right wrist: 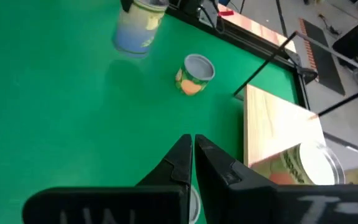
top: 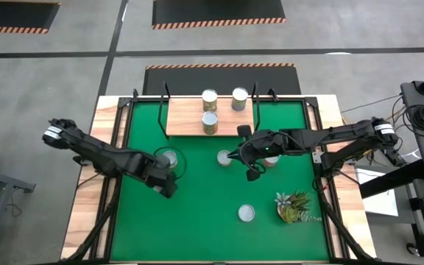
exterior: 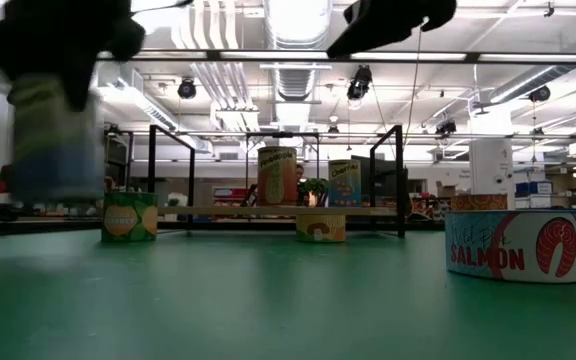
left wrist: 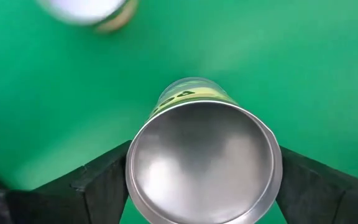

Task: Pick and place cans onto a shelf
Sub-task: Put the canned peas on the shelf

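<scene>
My left gripper [left wrist: 204, 180] points down over the left part of the green mat [top: 197, 213] and is shut on a can [exterior: 53, 140] with a yellow-and-blue label. Another can [top: 168, 158], with a green and orange label, stands on the mat just beyond it. Three cans [top: 210, 97] stand on the light-wood shelf [top: 186, 121] at the mat's far edge. My right gripper [right wrist: 193, 146] is shut and holds nothing. It hovers mid-mat above a further can [top: 224, 157]. A flat salmon can [exterior: 513, 245] stands near the front. My left gripper pinches the can's side wall between its two fingers [left wrist: 104, 186], just below the silver top rim [left wrist: 135, 143], one finger on each opposite side. The fingers come from above, pointing down. The can hangs upright, its bottom lifted clear of the mat.
A small leafy plant [top: 294, 206] sits at the mat's near right. Black metal brackets [exterior: 153, 175] rise at the shelf's ends. Wooden table strips [top: 83, 221] border the mat. The mat's near left part is bare green.
</scene>
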Available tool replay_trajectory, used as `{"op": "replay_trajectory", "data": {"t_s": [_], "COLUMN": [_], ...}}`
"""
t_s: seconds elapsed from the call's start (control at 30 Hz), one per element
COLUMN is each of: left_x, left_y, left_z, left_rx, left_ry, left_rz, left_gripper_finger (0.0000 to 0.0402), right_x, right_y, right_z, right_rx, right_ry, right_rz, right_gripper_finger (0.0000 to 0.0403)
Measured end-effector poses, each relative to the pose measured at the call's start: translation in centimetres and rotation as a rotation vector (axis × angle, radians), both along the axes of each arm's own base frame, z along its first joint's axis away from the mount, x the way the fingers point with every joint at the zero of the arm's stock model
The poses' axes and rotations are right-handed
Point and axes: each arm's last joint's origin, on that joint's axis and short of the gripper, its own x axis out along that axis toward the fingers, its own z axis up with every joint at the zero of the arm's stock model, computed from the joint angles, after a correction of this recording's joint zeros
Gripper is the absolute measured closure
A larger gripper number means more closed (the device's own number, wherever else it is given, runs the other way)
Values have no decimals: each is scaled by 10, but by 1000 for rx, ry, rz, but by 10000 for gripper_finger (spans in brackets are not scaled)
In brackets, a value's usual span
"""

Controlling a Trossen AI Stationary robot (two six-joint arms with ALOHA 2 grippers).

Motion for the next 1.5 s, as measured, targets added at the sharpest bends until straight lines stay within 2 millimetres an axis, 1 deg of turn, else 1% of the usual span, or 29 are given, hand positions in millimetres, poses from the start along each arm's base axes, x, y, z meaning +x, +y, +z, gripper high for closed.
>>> {"op": "replay_trajectory", "data": {"t_s": [0.1, 0.2, 0.3, 0.4, 0.5, 0.67, 0.83, 1.0, 1.13, 1.23, 1.4, 1.5], "left_x": [29, 58, 79, 95, 108, 125, 139, 159, 178, 196, 218, 228], "left_y": [-2, -2, 1, 8, 15, 31, 48, 65, 79, 89, 114, 132], "left_z": [23, 45, 62, 67, 67, 65, 79, 94, 97, 94, 81, 65], "left_rx": [7, 41, 75, 143, 188, 265, 391, 488, 584, 623, 638, 637], "left_ry": [-63, -139, -157, -122, -98, -107, -196, -290, -277, -258, -165, -122], "left_rz": [-56, -140, -216, -254, -285, -318, -335, -400, -460, -518, -559, -551], "left_gripper_finger": [92, 96, 96, 97, 97, 97, 97, 97, 97, 97, 97, 97], "right_x": [-10, -24, -39, -52, -64, -81, -94, -101, -104, -105, -105, -105], "right_y": [-1, -1, -2, -3, -3, -2, 2, 7, 10, 11, 11, 11], "right_z": [-1, -3, 1, 5, 4, 6, 11, 10, 12, 12, 12, 10], "right_rx": [4, 3, 26, 40, 43, 50, 53, 42, 37, 39, 48, 52], "right_ry": [-4, -16, -59, -121, -163, -247, -319, -330, -343, -344, -338, -328], "right_rz": [-3, 0, -11, -16, -3, 65, 106, 141, 162, 168, 163, 161], "right_gripper_finger": [394, 394, 394, 394, 394, 394, 394, 394, 394, 394, 394, 394]}}
